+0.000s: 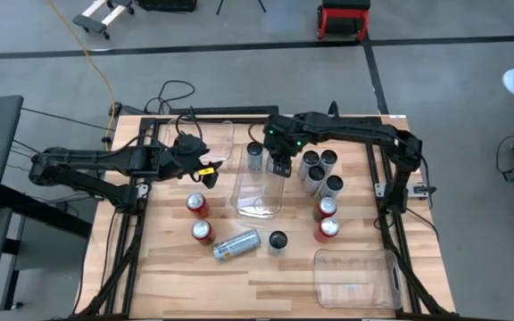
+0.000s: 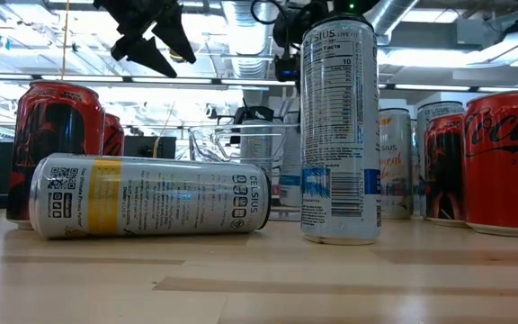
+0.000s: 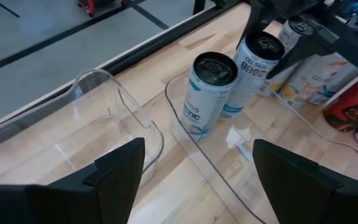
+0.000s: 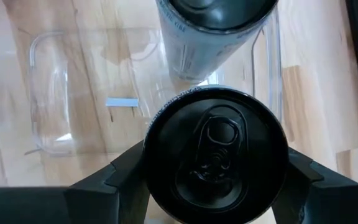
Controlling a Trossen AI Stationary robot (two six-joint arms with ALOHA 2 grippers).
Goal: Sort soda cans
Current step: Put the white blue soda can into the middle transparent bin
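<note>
The right hand point(image 4: 213, 186) grips a slim silver-grey metal can with a black top point(image 4: 216, 163) upright, its fingers on either flank, inside the clear rectangular plastic bin point(image 1: 259, 187); evidently it is being set beside the matching can point(image 1: 255, 157) already standing just ahead. The bin wall lies close on one side, leaving little room to shift that way; withdrawal looks clearest straight upward. The left hand point(image 3: 194, 171) waits wide apart and empty over another clear bin point(image 3: 98, 118), near that pair.
</note>
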